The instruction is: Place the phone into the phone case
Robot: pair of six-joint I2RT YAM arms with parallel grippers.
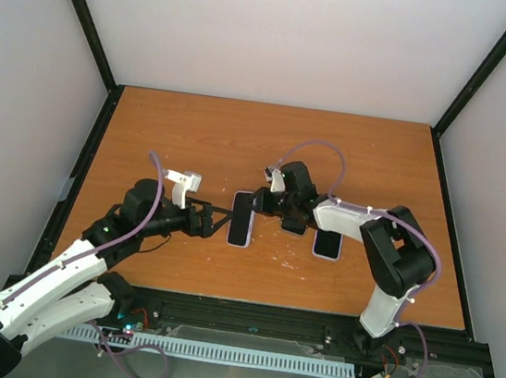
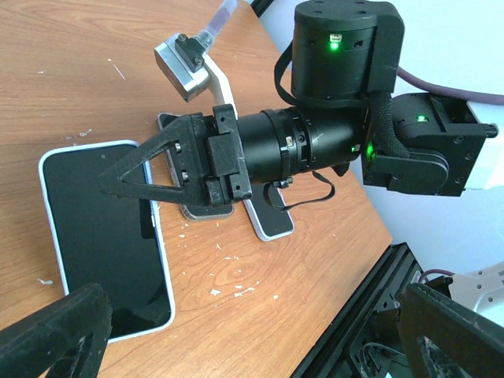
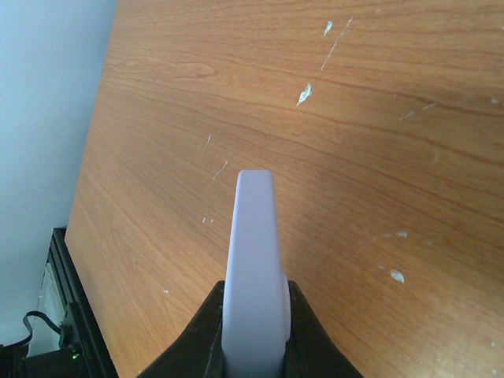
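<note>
Nearest, the left gripper (image 1: 225, 221) hangs with its fingers spread wide, just short of a black-screened phone with a pale rim (image 2: 102, 236), which is held above the scuffed brown wooden table (image 1: 195, 135). The right gripper (image 3: 253, 298) pinches this phone — seen edge-on, it is a thin lavender-white piece (image 3: 256, 228).

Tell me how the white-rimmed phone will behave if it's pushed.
The phone probably swings or twists rather than slides, being a thin slab held above the table in the right gripper. It looks rigid, its edges straight. Its smooth dark front may be slippery to grip.
</note>
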